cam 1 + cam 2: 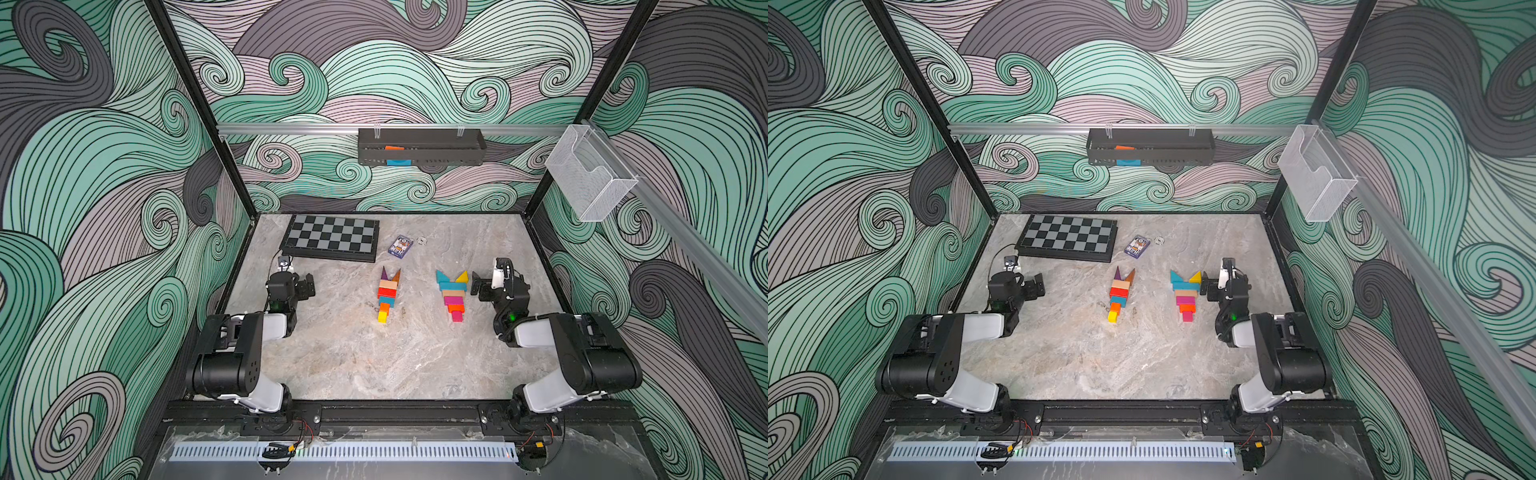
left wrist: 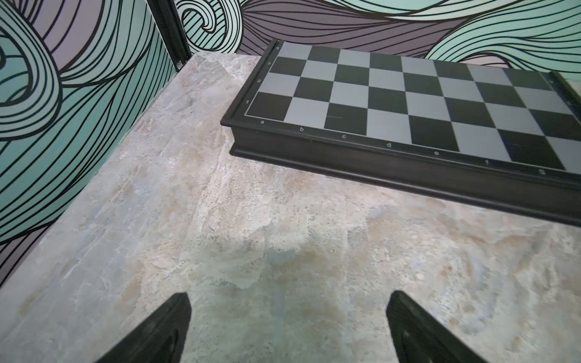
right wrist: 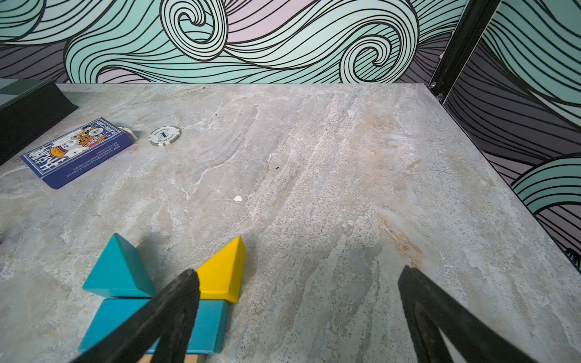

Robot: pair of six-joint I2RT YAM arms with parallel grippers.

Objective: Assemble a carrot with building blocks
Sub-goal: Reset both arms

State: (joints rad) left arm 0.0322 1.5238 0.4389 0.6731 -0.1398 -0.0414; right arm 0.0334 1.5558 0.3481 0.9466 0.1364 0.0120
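Chessboard [image 1: 330, 238], card box [image 1: 400, 246] behind blocks [image 1: 386, 292]

Chessboard [image 2: 408, 103] cut off; teal cuboid [image 3: 211, 323] partly behind right jaws.

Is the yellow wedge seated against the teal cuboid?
Touching. The right wrist view shows the yellow wedge lying flush against the teal cuboid, with no table showing between them.

Matt painted blocks [image 3: 223, 273], stone-look table [image 3: 314, 157]
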